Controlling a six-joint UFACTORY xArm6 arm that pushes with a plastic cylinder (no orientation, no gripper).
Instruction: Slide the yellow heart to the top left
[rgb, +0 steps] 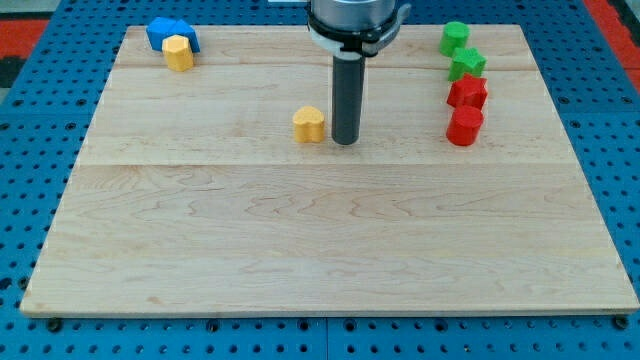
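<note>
Camera view: my tip (345, 142) just right of yellow heart (309, 125).

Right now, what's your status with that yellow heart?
My tip just right of yellow heart. Heart mid-board. Yellow block and blue block crowd top-left corner.

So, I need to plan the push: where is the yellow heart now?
The yellow heart sits just above the board's middle, slightly toward the view's left, with my tip right beside it on the view's right.
</note>
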